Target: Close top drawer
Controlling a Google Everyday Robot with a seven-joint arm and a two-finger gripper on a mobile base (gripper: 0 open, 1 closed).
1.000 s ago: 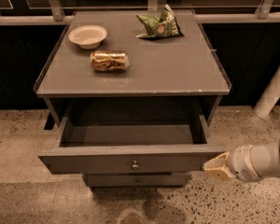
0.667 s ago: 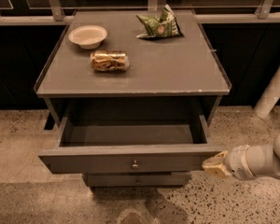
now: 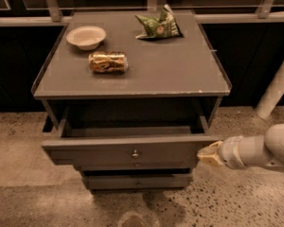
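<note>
Half closed now, top drawer (image 3: 99, 151) slid inward; pincer (image 3: 207, 154) at its right end, state unclear.

On the grey worktop (image 3: 180, 74) we see a white bowl (image 3: 86, 36) at the back left, a gold can (image 3: 108, 62) lying just in front of it, and a green chip bag (image 3: 158, 26) at the back right. We find the hand (image 3: 204, 154) low, below the worktop's front right corner.
</note>
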